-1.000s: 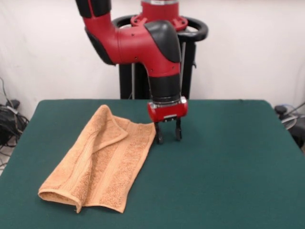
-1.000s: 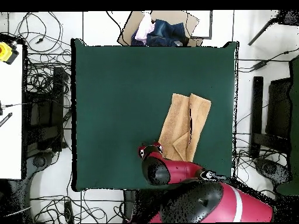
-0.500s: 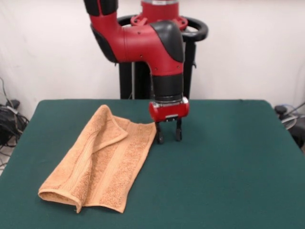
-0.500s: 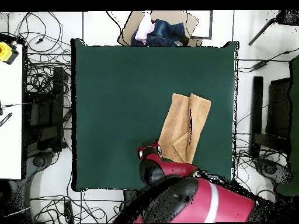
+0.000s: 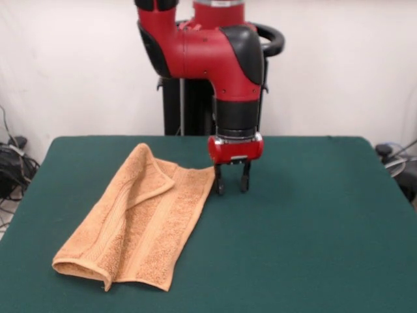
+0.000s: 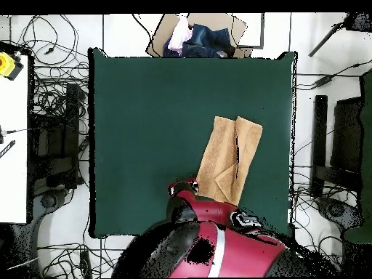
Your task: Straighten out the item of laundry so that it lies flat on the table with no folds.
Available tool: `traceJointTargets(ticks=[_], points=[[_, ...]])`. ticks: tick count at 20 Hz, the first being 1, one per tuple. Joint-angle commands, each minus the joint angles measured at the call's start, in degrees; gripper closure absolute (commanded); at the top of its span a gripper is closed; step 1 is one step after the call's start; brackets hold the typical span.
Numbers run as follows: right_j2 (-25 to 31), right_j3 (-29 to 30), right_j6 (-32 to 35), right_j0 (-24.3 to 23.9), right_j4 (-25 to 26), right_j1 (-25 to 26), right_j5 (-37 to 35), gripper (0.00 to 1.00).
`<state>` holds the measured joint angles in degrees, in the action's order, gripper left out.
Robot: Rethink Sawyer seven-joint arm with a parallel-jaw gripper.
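Note:
The peach terry towel (image 5: 140,218) lies on the green table (image 5: 306,228), left of centre in the front view, folded lengthwise with its left side lapped over the middle and a woven band running along it. In the overhead view the towel (image 6: 231,158) lies right of centre. My gripper (image 5: 232,186) hangs just past the towel's far right corner, with its fingertips down at the table. Its two black fingers (image 5: 219,184) stand apart and hold nothing. In the overhead view the arm (image 6: 190,200) covers the gripper.
A box of clothes (image 6: 196,36) stands beyond the table's far edge in the overhead view. Cables and chairs (image 6: 338,149) surround the table. The robot pedestal (image 5: 195,107) stands behind the table in the front view.
The arm has shifted slightly to the right in the front view, but the gripper's fingertips have stayed in place. The towel has not moved.

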<state>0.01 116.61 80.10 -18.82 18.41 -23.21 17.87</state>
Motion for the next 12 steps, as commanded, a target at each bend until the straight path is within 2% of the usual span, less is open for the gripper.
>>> traceJointTargets(ticks=[1,12], points=[[-1.1,-2.4,10.3,1.2,-5.8,-3.6,-10.8,0.00],[-3.7,-3.1,11.3,3.7,-6.4,-3.4,-10.7,0.00]])
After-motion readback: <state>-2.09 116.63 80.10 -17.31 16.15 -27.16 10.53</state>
